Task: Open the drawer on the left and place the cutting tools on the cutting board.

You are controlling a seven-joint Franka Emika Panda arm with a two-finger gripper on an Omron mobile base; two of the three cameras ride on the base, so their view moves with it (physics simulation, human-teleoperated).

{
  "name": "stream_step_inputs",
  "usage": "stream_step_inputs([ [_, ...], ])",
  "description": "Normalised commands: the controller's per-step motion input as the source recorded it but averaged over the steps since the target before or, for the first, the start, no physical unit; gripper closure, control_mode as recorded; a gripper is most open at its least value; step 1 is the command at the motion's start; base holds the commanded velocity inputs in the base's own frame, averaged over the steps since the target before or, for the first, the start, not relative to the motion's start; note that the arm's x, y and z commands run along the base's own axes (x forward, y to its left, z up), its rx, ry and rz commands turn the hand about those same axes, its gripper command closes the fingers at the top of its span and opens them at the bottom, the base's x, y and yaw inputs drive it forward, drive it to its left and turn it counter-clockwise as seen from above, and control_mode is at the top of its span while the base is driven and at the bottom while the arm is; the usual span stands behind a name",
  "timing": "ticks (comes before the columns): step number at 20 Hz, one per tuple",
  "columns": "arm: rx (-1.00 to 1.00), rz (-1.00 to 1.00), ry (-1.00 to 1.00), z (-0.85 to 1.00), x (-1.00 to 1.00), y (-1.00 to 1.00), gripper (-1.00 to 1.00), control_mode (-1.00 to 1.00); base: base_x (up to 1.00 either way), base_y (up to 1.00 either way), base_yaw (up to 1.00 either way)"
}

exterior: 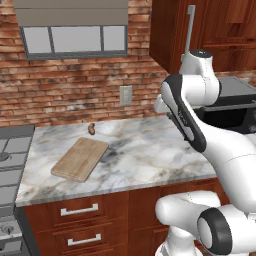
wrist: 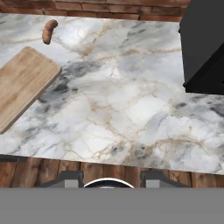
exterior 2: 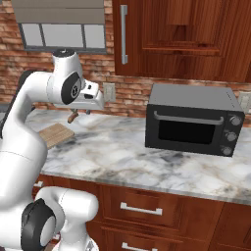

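Presently no readable writing is showing. The cutting board (wrist: 22, 85) is lying at left of the hand view, bare marble counter (wrist: 131, 109) stretching rightward to the black oven (wrist: 203, 48). The drawer (exterior: 80, 210) is sitting closed. Gripper (wrist: 108, 178) fingertips standing apart, holding nothing.

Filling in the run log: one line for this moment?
drawer: shut | board: bare | sausage: behind board | gripper: open, above counter edge
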Motion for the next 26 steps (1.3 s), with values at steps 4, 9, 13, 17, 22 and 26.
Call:
stream_step_inputs([
  [4,0.00,0.00,-0.01,0.00,-0.15,-0.01,-1.00,-1.00,0.00,0.00,0.00],
  [9,-0.01,0.05,-0.14,0.00,-0.48,0.10,-1.00,-1.00,0.00,0.00,0.00],
  [13,-0.06,0.12,-0.13,0.00,-0.65,0.28,-1.00,-1.00,0.00,0.00,0.00],
  [17,-0.04,0.16,-0.18,0.00,-0.85,0.33,-1.00,-1.00,0.00,0.00,0.00],
  [22,-0.12,0.15,-0.20,-0.13,-0.84,0.68,-1.00,-1.00,0.00,0.00,0.00],
  [26,-0.24,0.11,-0.15,-0.25,-0.70,0.99,-1.00,-1.00,0.00,0.00,0.00],
])
